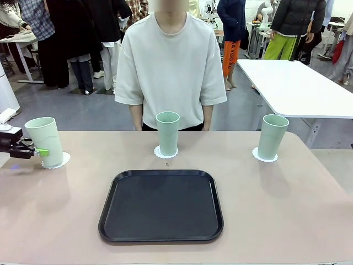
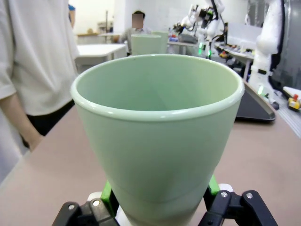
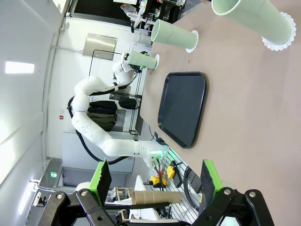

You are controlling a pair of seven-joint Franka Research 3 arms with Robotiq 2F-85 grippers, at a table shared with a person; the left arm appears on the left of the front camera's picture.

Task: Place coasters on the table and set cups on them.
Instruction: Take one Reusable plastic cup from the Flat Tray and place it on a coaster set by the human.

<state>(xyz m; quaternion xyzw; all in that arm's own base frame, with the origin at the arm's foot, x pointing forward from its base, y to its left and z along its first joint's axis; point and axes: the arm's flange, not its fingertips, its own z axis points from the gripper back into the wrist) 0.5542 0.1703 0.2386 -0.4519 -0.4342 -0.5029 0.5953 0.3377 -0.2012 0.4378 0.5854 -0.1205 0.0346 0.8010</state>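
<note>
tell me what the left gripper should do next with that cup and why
Probably open the jaws and back away. The left gripper is shut on the left cup, which already appears to stand upright on its coaster at the table's left edge. The other two cups also stand on coasters, so releasing looks like all that is left.

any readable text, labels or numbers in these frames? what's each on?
"MAYOU" or similar, dark vertical letters on an orange trouser leg behind the person; partly cut off, reading uncertain.
No print shows on the pale mint-green plastic tumblers, white lacy paper coasters, black rounded tray or beige-pink tabletop.
Small green wall sign: too small to read.
</note>
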